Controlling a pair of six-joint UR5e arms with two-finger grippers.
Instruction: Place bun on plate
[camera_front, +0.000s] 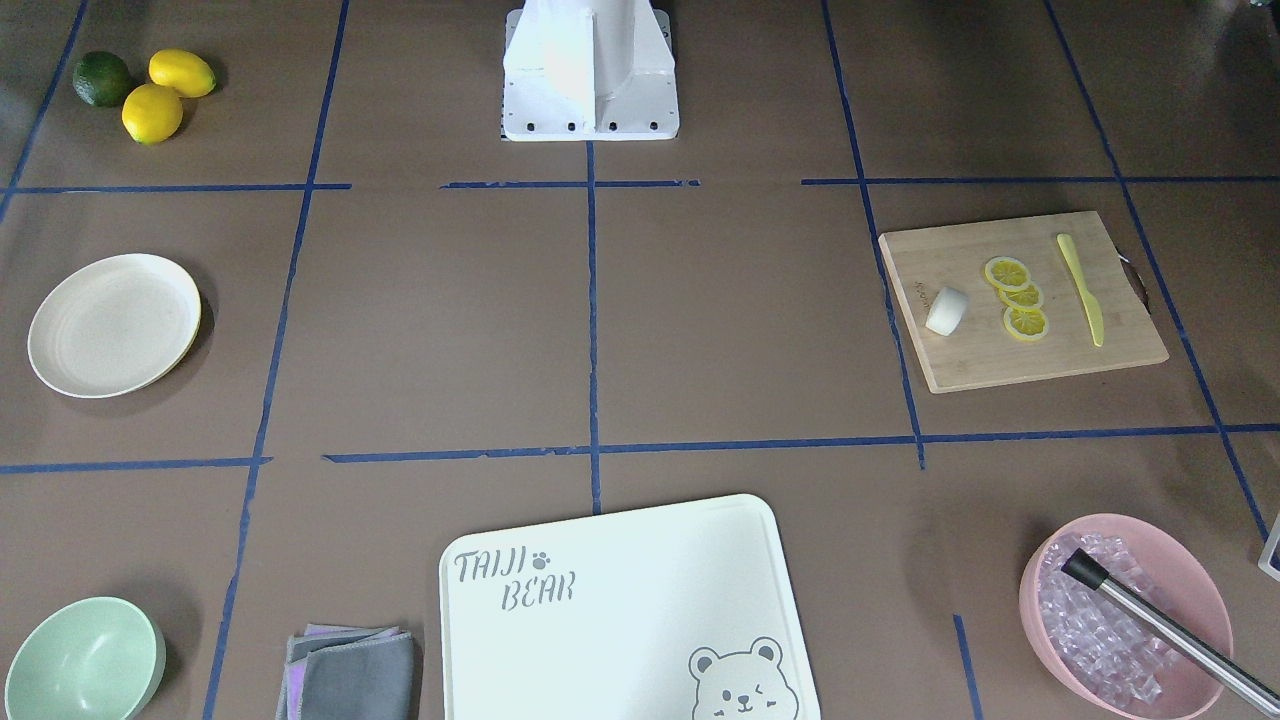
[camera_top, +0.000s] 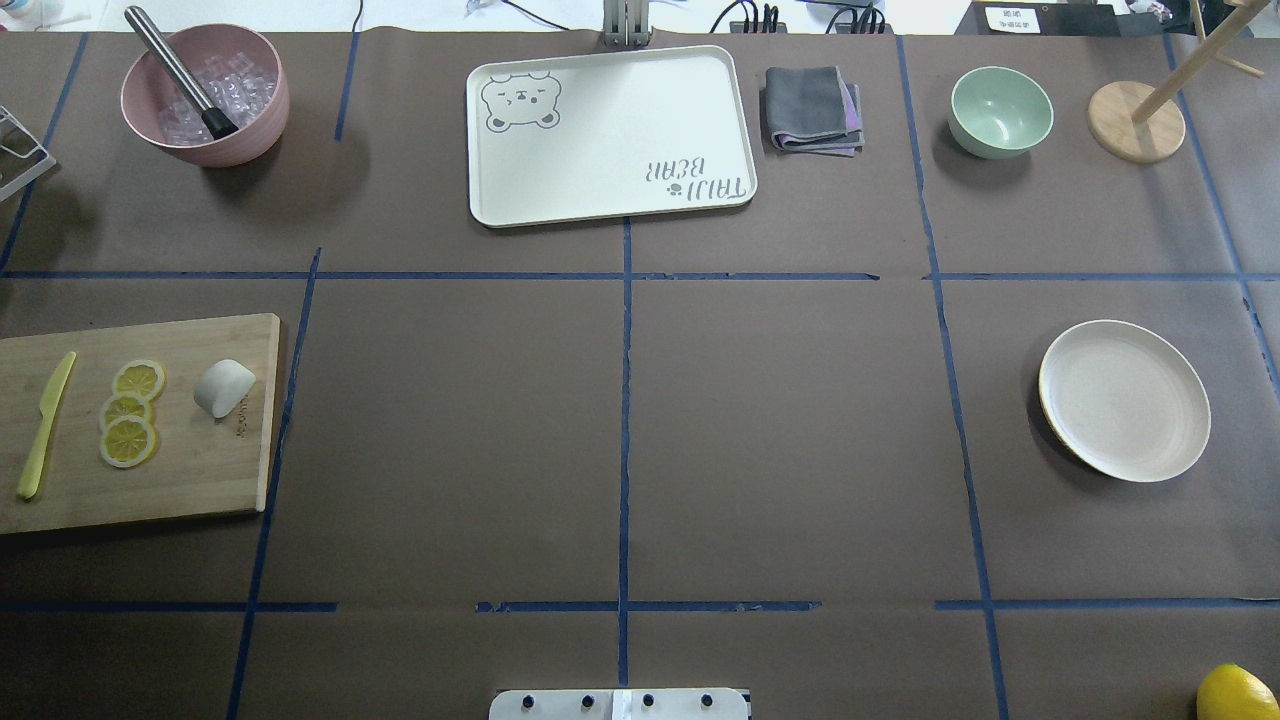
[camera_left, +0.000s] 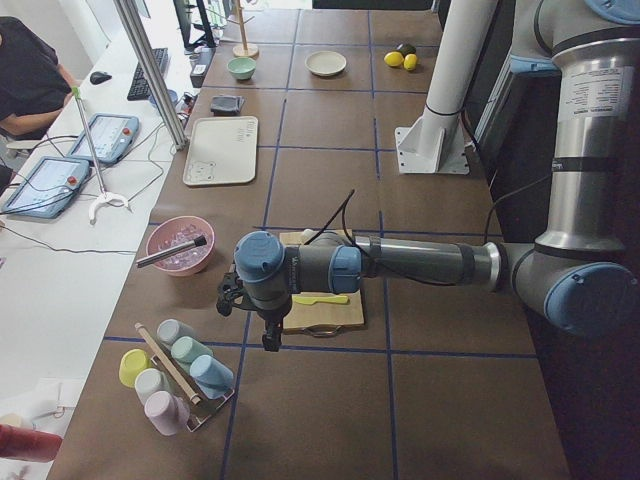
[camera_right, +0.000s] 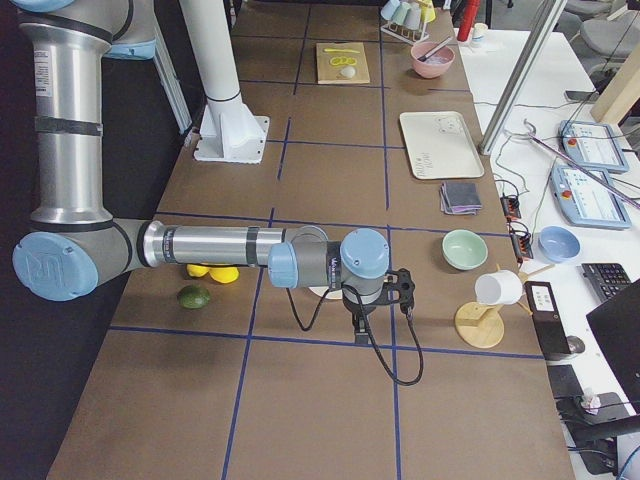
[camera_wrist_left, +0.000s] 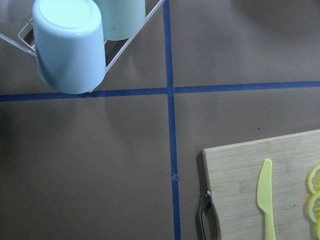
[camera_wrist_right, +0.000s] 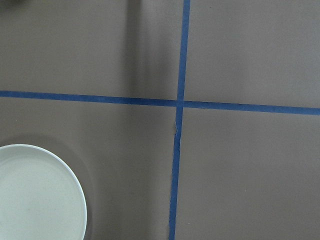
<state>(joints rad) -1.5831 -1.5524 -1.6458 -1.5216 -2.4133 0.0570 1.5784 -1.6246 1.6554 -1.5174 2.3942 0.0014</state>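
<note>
Bun (camera_top: 224, 387) untouched on wooden board (camera_top: 200, 480), plate (camera_top: 1125, 400) well apart from board; pickup not begun, left hand (camera_left: 268, 342) hovers beside board, opening can't tell, next lower onto bun.

Overhead faces front view — both share plate (camera_top: 1124, 400).

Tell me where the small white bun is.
In the overhead view, the small white bun lies on the bamboo cutting board at the left, right of the three yellow lemon slices.

Brown table (camera_top: 780, 420) — bearing plate (camera_top: 1125, 400), wooden board (camera_top: 200, 470), bear-printed board (camera_top: 610, 140), cloth (camera_top: 810, 108), green bowl (camera_top: 1000, 108), pink bowl (camera_top: 268, 112), lemons (camera_front: 152, 113).
</note>
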